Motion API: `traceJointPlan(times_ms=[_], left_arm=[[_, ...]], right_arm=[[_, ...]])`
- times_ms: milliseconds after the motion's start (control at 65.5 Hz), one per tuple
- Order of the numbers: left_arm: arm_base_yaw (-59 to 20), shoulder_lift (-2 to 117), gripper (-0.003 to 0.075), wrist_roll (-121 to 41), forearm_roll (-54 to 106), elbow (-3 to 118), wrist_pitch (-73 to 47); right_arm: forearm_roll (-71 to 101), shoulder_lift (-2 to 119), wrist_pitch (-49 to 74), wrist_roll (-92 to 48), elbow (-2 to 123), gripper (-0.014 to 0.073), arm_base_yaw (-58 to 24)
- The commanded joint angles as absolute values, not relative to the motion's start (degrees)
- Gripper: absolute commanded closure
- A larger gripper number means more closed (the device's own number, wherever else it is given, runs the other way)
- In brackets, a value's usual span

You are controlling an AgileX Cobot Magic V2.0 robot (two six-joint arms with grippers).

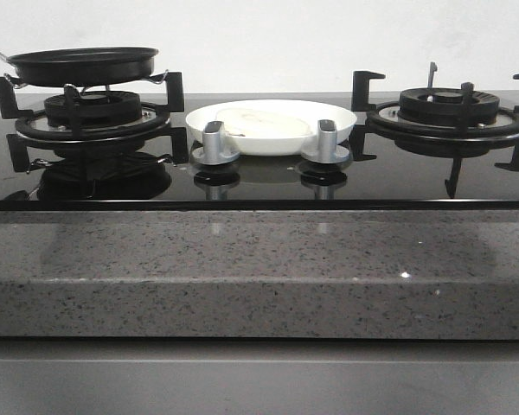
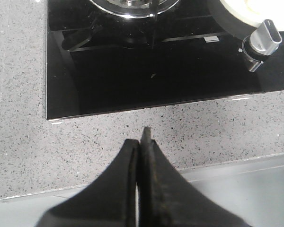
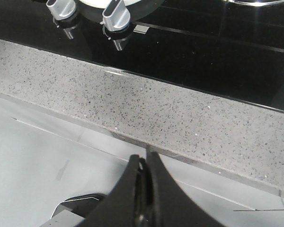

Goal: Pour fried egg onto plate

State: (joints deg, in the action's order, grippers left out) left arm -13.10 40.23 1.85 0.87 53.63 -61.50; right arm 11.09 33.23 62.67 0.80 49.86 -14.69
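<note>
- Since the fried egg (image 1: pixel 264 123) already lies on the plate (image 1: pixel 242 145), pale face up, I judge the pour done; the step in hand is a clean retreat and rest.
- Plate sits on the black glass hob between the two burners, just behind the two silver knobs (image 1: pixel 214 143). Egg is inside the rim, slightly toward the left of the plate.
- Frying pan (image 1: pixel 82 65) sits on the far-left burner (image 1: pixel 93 117), apparently empty from this low angle; its inside is hidden.
- My left end effector (image 2: pixel 143 142) is closed tight, fingers touching, holding nothing, over the near edge of the grey speckled worktop (image 1: pixel 259 268).
- My right end effector (image 3: pixel 146 161) is likewise closed and empty, nearer than the worktop's front edge.
- To do it well: keep both arms low and on the near side, well apart from the knobs and plate rim, so nothing gets nudged.
- Risk, as I judge it: glossy plate on glass would slide easily if bumped.
</note>
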Motion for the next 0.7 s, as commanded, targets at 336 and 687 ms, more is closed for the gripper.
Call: traceJointPlan(times_ms=[336,687], left_arm=[[-6.37,18.26,0.074,2.16,0.83,25.08,-22.43],[-2.66,0.37,0.074,2.16,6.86,2.54,0.47]], right_arm=[[11.11,33.37,59.83,0.48,51.05,0.07,-14.68],[11.11,33.37,59.83,0.48,51.05,0.07,-14.68]])
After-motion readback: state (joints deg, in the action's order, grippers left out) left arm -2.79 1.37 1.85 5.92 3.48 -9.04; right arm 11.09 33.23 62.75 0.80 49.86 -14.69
